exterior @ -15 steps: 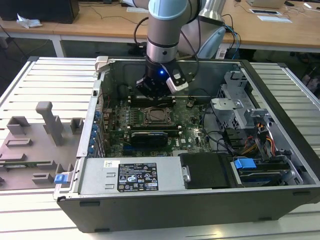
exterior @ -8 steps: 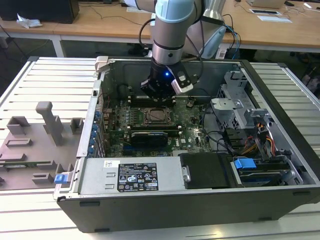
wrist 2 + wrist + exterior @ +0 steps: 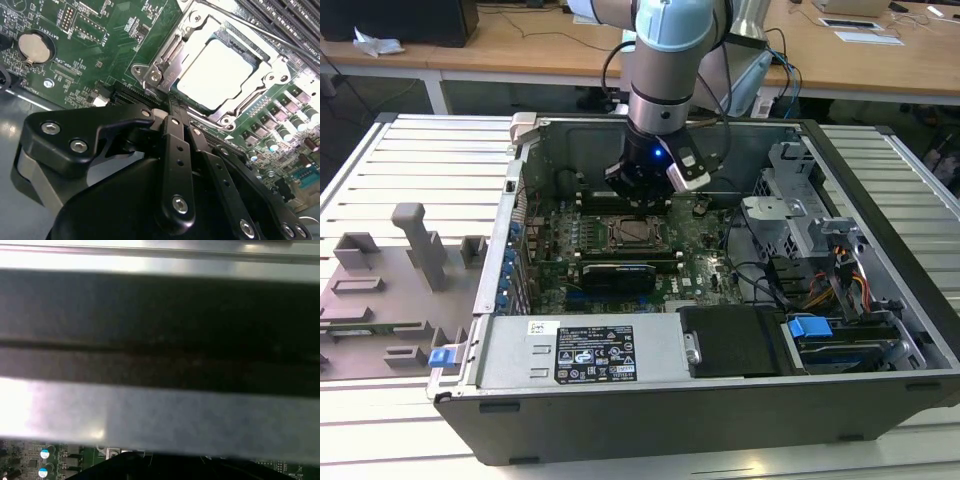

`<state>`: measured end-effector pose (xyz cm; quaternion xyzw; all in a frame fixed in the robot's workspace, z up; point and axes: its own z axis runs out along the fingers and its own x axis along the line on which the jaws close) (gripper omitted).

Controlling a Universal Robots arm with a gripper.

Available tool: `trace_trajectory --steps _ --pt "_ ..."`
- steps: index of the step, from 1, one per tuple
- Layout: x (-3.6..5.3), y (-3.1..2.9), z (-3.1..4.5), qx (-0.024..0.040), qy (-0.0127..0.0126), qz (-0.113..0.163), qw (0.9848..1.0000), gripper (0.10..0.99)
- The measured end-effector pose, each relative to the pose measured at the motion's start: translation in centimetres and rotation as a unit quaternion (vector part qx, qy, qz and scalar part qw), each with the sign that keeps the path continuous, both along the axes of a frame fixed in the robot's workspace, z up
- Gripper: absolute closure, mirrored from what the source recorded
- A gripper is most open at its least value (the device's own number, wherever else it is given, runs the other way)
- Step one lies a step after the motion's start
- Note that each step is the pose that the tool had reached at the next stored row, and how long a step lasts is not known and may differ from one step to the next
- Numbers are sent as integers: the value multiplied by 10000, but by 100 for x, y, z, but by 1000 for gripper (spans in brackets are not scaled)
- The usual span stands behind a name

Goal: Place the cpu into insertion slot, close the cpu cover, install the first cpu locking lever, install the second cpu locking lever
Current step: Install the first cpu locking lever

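Wooden desks [image 3: 520, 45] stand at the back of the room, with a dark floor under them. Nearer to the camera, a pale ribbed metal table [image 3: 410, 160] carries a big open computer case [image 3: 720, 380] lying on its side. On the exterior view's left, just beside the case, a grey holder tray [image 3: 380, 300] with upright blocks rests on the table.

Inside the case, a grey power box [image 3: 590, 350] with a label lies along the near wall, and a metal drive cage [image 3: 810, 215] with coloured cables sits at the exterior view's right. A green circuit board [image 3: 705, 245] covers the case floor.

The robot arm [image 3: 665, 60] comes down from above into the case, and its gripper [image 3: 642, 192] hangs just over the board, beside the far edge of the insertion slot [image 3: 632, 233].

In the second wrist view, the gripper [image 3: 170, 107] has its two black fingers [image 3: 176, 145] pressed together, with nothing between them; their tip is right at the edge of the silver cpu cover [image 3: 200, 30]. The cover lies flat around the cpu [image 3: 216, 74], which sits in the insertion slot and shows its pale top through the square opening. A round coin battery [image 3: 35, 47] sits on the board, well apart from the slot.
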<state>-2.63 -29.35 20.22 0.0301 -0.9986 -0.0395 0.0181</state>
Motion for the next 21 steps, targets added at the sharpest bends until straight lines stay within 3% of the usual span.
trace_trajectory --steps 9,11,14,16,20,21 --pt "34 25 -18 6 -2 0 10000 980" --pt "35 27 8 -6 -7 -1 10000 980" --pt "34 26 74 -92 -3 -1 10000 980" --pt "33 19 86 -196 -2 -1 9998 980" --pt "32 -42 86 -251 -1 -1 9997 980" --pt "31 -94 87 -261 -1 -1 9997 980"
